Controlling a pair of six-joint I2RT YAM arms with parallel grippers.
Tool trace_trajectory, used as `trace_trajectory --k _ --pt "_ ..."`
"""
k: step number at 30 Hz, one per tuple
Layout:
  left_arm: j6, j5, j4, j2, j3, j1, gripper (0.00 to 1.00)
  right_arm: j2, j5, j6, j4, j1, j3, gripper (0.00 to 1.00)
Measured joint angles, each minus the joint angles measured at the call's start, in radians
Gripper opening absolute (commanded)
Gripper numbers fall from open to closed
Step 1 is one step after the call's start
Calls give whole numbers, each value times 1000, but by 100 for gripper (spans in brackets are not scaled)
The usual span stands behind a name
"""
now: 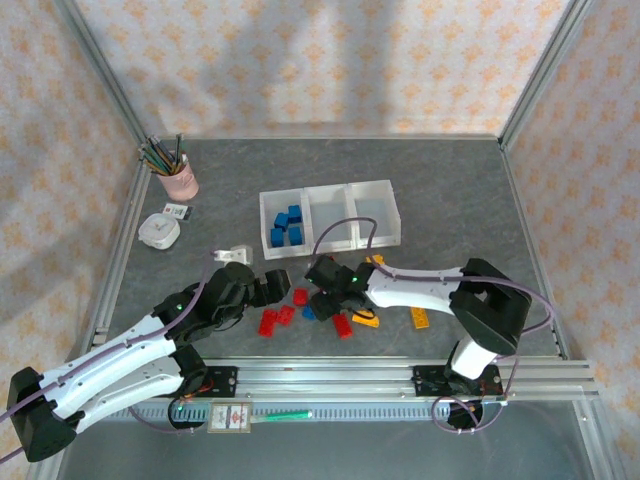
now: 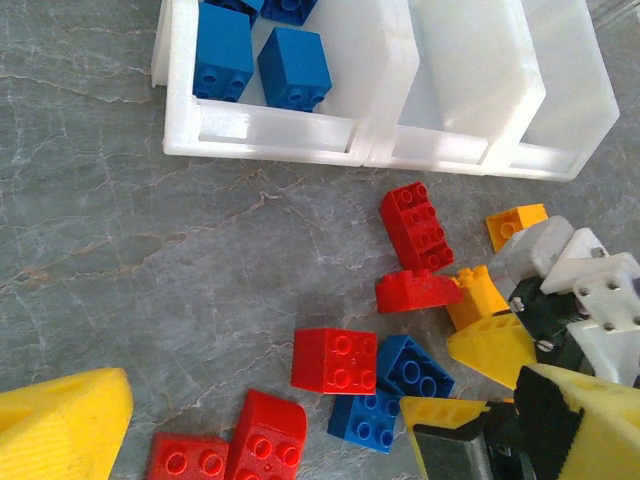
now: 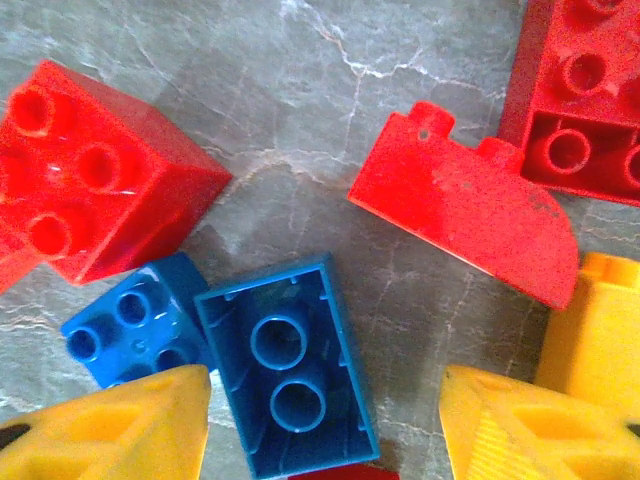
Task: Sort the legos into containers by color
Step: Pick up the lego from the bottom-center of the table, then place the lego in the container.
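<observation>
Watching from above here. The left gripper (image 1: 275, 287) is hanging wide open with nothing in it. The red plastic bricks (image 2: 335, 360) are lying right under it and just ahead of its yellow fingers (image 2: 60, 430). Further out from that hand, the row of three white translucent plastic bins (image 2: 390, 150) is sitting with blue bricks (image 2: 293, 68) in the left-hand one.

Moving over, the right gripper (image 3: 325, 400) is also spread open and empty. It's hovering low over a blue rectangular plastic brick (image 3: 285, 365) that's lying hollow side up between its two fingers, closer to one finger (image 3: 120, 430) than the other. A smaller blue brick (image 3: 130, 325) is touching it on that side.

I'm guessing these are handling easy: light, rigid, not crushing. The walls are glossy though, so one could be squirting out of a sloppy pinch. Best bet is probably squeezing square across the two long flat sides. That neighbouring blue one is looking likely to get nudged.
</observation>
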Motion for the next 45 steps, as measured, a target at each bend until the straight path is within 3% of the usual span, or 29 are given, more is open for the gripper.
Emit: trace_trajectory --k 6,15,32,40,45 --pt "0 -11 -16 0 0 0 99 13 -4 -17 3 0 14 46" --pt "0 -31 -23 -1 0 0 99 26 2 -22 10 0 24 37" --pt "-8 -72 -45 -25 4 0 99 -85 -8 -21 -20 -42 30 36" --pt "-3 -126 -68 -25 77 43 99 -79 -50 -22 -47 -106 207 38" --pt "31 -137 -67 -5 130 134 99 64 -51 -29 -26 -137 412 38"
